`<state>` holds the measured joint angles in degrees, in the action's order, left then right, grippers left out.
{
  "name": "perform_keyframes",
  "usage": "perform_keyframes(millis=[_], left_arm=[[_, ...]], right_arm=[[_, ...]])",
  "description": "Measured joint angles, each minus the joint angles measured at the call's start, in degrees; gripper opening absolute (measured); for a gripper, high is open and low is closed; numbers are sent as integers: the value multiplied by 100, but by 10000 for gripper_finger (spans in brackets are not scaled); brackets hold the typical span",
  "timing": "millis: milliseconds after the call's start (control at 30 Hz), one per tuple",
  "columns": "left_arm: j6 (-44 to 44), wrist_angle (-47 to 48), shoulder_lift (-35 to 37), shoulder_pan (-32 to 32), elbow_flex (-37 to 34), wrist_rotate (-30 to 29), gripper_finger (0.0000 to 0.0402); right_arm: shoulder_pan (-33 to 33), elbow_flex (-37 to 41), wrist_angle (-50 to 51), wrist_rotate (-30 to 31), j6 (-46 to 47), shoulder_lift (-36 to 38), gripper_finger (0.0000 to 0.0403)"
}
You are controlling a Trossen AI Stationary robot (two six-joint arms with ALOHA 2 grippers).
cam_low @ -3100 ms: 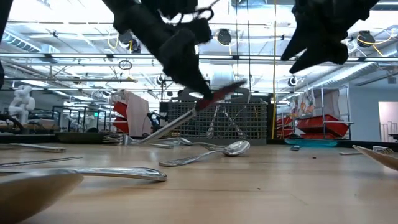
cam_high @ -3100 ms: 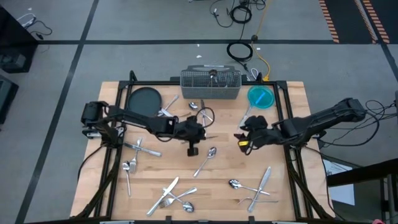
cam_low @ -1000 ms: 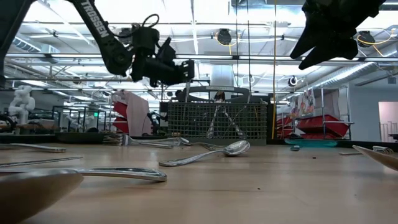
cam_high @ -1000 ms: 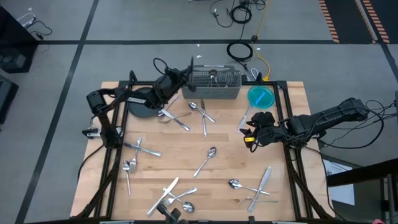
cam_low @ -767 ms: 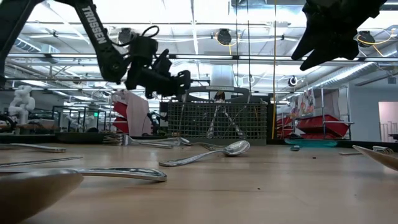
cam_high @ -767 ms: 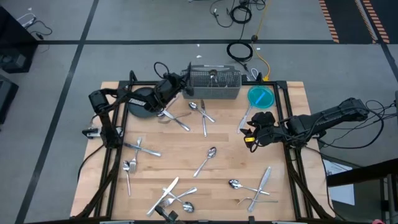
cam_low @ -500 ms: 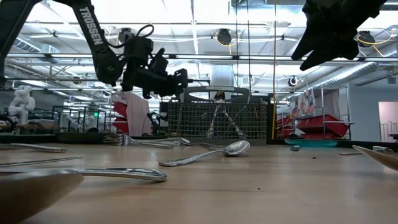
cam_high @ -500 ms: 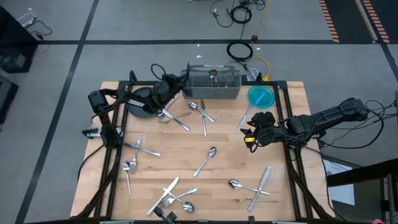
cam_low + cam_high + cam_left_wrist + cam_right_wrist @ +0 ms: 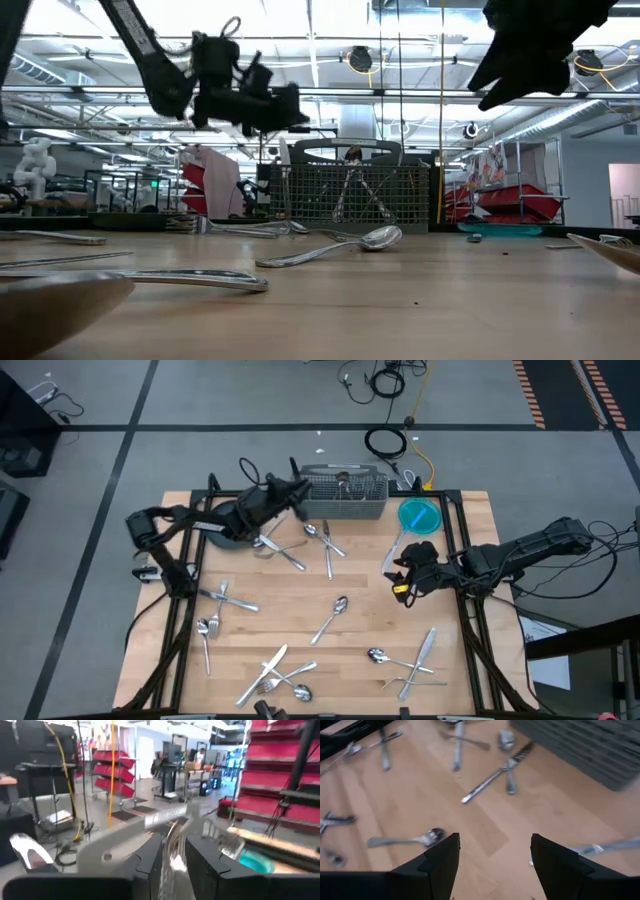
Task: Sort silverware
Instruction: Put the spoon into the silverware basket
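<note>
Left end effector: the left end effector (image 9: 291,491) hung in the upper middle of the high view, just beside the left end of the wire caddy (image 9: 340,496); in the left wrist view its fingers (image 9: 150,865) were partly open and opening, holding nothing, with blurred shiny cutlery in the caddy beyond them.
Right end effector: the right end effector (image 9: 396,576) hovered at the right middle of the high view, its fingers (image 9: 440,861) spread wide and holding nothing.
Silverware: the silverware (image 9: 328,620) lay scattered flat over the wooden table (image 9: 460,650), with clusters at the lower left, lower middle and lower right of the high view, a few pieces just below the caddy, and some standing inside it.
Other items: a dark plate (image 9: 226,525) sat at the upper left under the left arm; a teal dish (image 9: 419,516) sat right of the caddy.
Handling: the pieces were probably stiff, light, smooth and slippery.
Grip point: lying flat, each would likely best be pinched across the narrow handle near its middle; crossed pieces likely needed separating first.
</note>
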<state>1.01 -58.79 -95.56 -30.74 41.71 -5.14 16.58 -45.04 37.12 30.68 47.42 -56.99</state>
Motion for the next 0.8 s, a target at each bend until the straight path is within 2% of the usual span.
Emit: perform_keyframes(millis=[100,200,333,467,633,800], left_arm=[[21,513,671,97,-2,245,93],[430,1012,1557,294,86,572,93],[1053,1717,2677,569,118,879,93],[1333,2258,3669,820,120,978,93],[1340,2966,4558,1030,120,983,93],[1324,3678,5011,1032,120,979,93]], right_arm=[[-36,-2,-182,-153,-253,-284,223],[-101,-2,-523,-243,-294,-787,219],[-298,-2,-1168,-372,120,-1596,218],[-508,-2,-1805,-922,751,-2441,218],[-571,-2,-2322,-1288,1301,-3237,217],[-571,-2,-3032,-1320,1508,-3566,217]])
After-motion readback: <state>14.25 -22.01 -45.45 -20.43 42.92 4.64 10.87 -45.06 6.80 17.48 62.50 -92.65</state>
